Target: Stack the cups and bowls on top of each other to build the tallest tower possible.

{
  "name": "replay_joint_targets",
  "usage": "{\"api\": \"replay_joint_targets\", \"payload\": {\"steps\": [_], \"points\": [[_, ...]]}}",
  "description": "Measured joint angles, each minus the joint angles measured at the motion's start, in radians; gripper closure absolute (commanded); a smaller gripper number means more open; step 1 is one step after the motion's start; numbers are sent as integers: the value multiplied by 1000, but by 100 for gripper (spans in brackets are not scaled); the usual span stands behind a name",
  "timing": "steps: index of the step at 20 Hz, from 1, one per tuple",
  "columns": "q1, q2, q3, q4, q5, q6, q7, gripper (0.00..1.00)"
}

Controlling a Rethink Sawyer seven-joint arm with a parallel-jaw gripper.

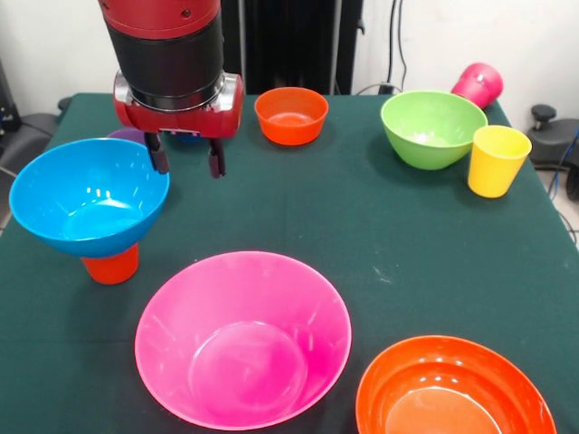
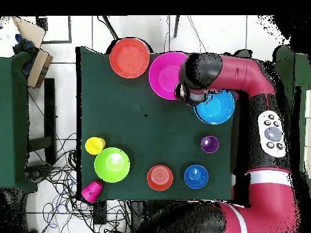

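My gripper (image 1: 187,167) hangs open and empty just right of the medium blue bowl (image 1: 86,194), which rests upright on an upright orange cup (image 1: 110,265) at the left. The purple cup (image 1: 127,136) peeks out behind that bowl. The very large pink bowl (image 1: 242,339) and the large orange bowl (image 1: 452,389) stand at the front. The small orange bowl (image 1: 290,115), lime green bowl (image 1: 432,127) and yellow cup (image 1: 496,160) stand at the back. The magenta cup (image 1: 478,84) lies on its side at the far right corner. The small blue bowl (image 2: 195,176) shows in the overhead view.
All stands on a table with a dark green cloth (image 1: 380,235). In the overhead view my arm (image 2: 243,73) reaches over the blue bowl (image 2: 215,108) and the pink bowl's (image 2: 164,73) edge. Cables and boxes lie on the floor around the table.
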Motion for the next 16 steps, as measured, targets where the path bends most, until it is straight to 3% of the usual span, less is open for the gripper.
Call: {"api": "replay_joint_targets", "payload": {"steps": [16], "points": [[40,12,-36,-2,0,0,0,0]]}}
